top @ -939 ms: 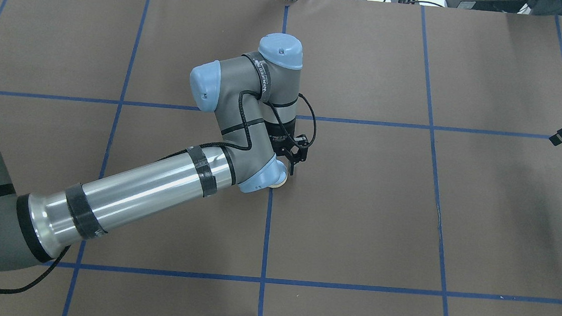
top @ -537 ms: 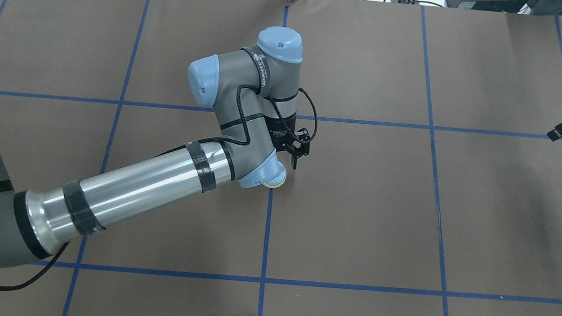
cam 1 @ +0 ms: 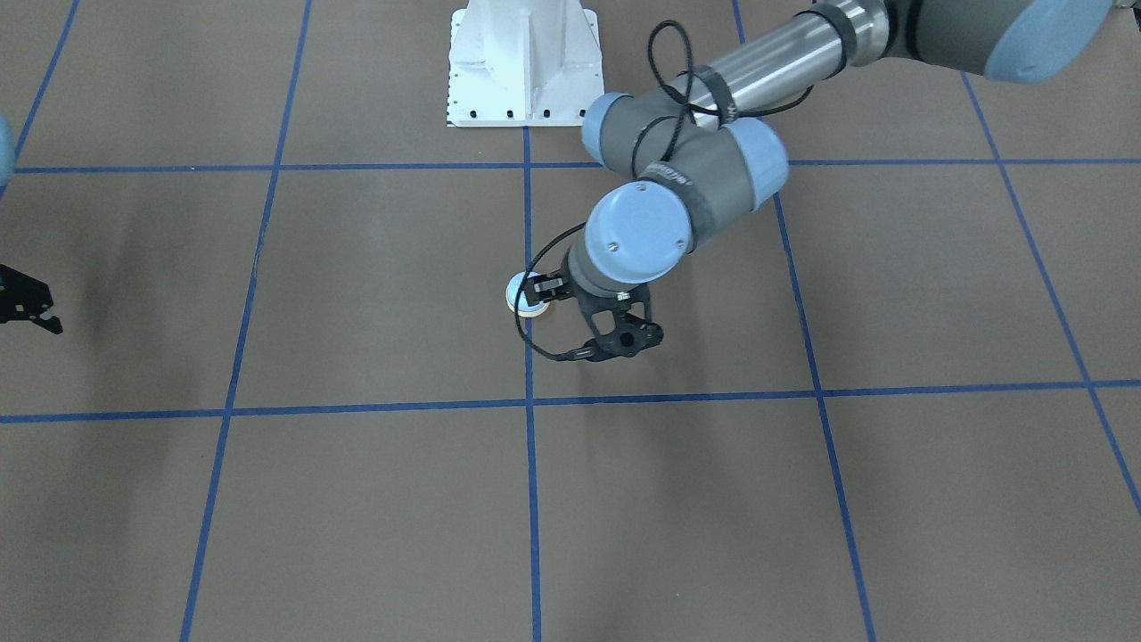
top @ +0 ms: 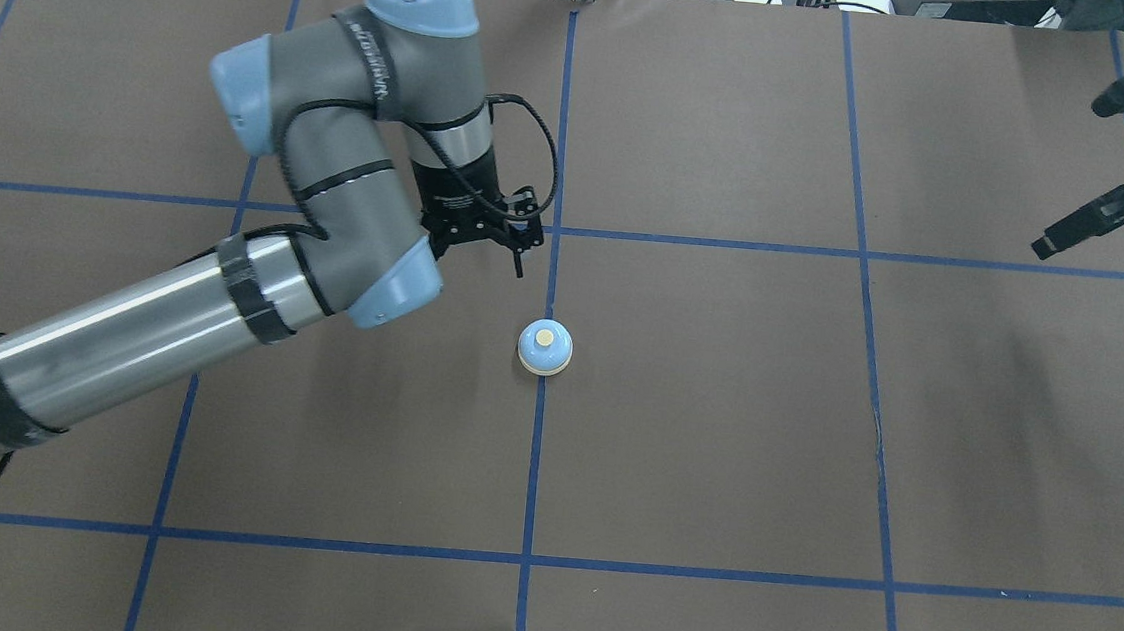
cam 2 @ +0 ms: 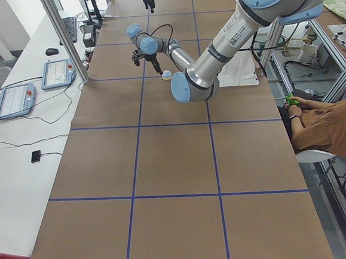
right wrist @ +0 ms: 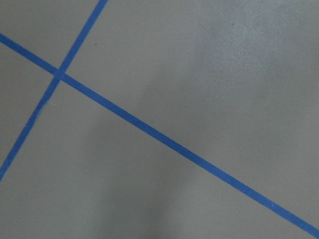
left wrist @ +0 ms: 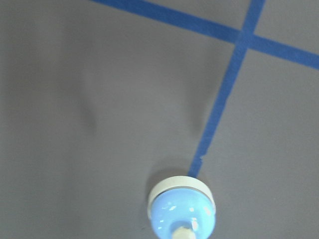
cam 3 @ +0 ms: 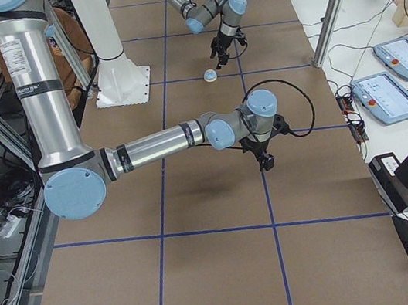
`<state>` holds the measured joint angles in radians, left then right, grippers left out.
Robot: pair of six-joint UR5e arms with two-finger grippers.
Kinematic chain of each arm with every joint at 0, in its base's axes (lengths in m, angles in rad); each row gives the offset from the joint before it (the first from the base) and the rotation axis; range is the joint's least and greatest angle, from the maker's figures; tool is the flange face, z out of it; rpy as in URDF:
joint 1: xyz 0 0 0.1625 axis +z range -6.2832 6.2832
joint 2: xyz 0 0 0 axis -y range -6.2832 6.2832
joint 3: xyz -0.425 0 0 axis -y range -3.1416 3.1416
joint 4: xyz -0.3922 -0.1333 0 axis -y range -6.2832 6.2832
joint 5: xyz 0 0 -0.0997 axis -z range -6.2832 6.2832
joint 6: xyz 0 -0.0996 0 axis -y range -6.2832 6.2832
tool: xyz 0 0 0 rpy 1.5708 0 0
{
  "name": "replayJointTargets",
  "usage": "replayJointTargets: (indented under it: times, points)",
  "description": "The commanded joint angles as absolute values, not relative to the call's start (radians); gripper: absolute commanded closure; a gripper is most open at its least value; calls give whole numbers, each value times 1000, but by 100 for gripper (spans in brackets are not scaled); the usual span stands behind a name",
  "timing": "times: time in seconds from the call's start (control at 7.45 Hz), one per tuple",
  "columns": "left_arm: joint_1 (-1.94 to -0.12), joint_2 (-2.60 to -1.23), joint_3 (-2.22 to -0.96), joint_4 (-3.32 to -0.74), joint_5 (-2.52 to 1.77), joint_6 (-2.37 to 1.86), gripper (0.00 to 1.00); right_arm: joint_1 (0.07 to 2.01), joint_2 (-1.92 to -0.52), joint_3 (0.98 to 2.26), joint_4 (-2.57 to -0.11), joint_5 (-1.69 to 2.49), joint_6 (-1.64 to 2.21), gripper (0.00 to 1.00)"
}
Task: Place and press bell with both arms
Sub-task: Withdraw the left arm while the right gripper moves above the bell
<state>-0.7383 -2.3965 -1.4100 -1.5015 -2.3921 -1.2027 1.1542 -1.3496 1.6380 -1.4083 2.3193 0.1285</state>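
Shows the left arm (top: 118, 346) swung back and away from the table centre since half a second ago, uncovering the bell hidden under its wrist before. Spreads a brown table (top: 712, 448) with blue tape lines beneath everything. Brings that arm in from the overhead view's left, elbow bent and wrist folded down, with the left gripper (top: 484, 241) hovering beyond the bell and apart from it. Seems to have its jaws parted, with nothing held. Puts the right arm (cam 3: 148, 146) low and stretched out well off to the other side, its right gripper (cam 3: 267, 161) pointing down at bare table — cannot tell whether spread or closed. Finds the bell (top: 545, 346) upright on the centre tape line, button on top, touched by neither gripper.

Reads as placing done and pressing not yet begun. Calls next for a gripper, probably the right, to cross to the bell and come straight down on the small button — softly enough not to skid the base.
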Motion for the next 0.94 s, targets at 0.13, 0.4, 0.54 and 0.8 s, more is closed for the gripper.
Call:
replayJointTargets:
  times: [0.13, 0.4, 0.54, 0.8]
  points:
    - [-872, -2047, -1702, -1505, -2393, -920, 8, 849, -1148, 1696, -1400, 2113, 620, 0]
    - [-931, -1975, -1695, -1499, -2391, -765, 8, 691, -1048, 1701, -1405, 2014, 994, 34]
    - [-943, -1962, -1692, -1499, -2391, -738, 8, 627, -966, 1692, -1440, 1964, 1122, 92]
    - [-951, -1960, -1689, -1499, -2384, -736, 8, 559, -844, 1683, -1600, 1954, 1178, 100]
